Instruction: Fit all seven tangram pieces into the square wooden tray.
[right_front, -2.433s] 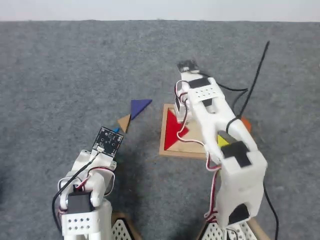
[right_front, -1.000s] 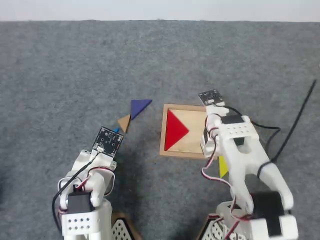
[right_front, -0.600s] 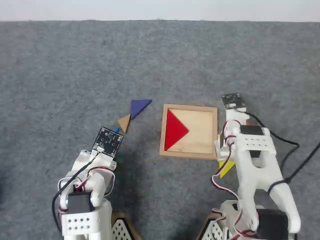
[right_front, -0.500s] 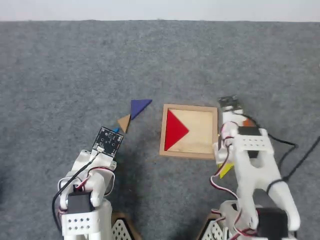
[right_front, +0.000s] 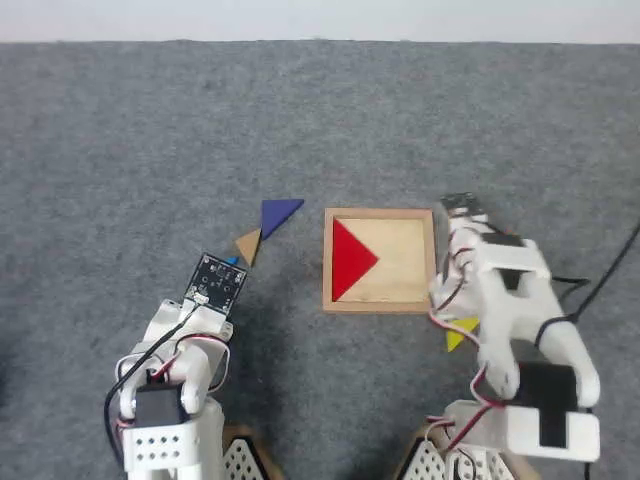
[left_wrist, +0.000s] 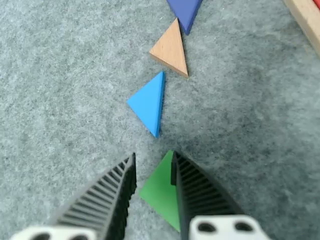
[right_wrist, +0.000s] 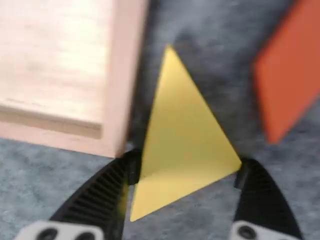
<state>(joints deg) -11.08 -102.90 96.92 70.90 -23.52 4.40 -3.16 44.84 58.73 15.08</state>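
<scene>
straddling a yellow triangle (right_wrist: 182, 135) with the right gripper (right_wrist: 187, 167), fingers spread wide to either side of it. lying on grey carpet (right_front: 150, 130) just beside the square wooden tray (right_front: 380, 212). holding a red triangle (right_front: 350, 258) in the tray's left half. hovering the left gripper (left_wrist: 152, 162) above a green piece (left_wrist: 160, 192), fingers slightly parted, gripping nothing.

- A robotics lab or maker's test bench, seen from overhead.
- Two small white plastic robot arms, the left arm (right_front: 168, 400) and the right arm (right_front: 515, 330), stand side by side on perforated bases (right_front: 240, 462).
- Loose red and white wires (right_front: 447, 300) and a black cable (right_front: 612, 263) trail from them. A bare circuit board (right_front: 218, 282) sits on the left arm's wrist.
- A grey felt-like mat (right_front: 150, 130) covers the table, with a plain pale wall (right_front: 320, 18) behind.
</scene>
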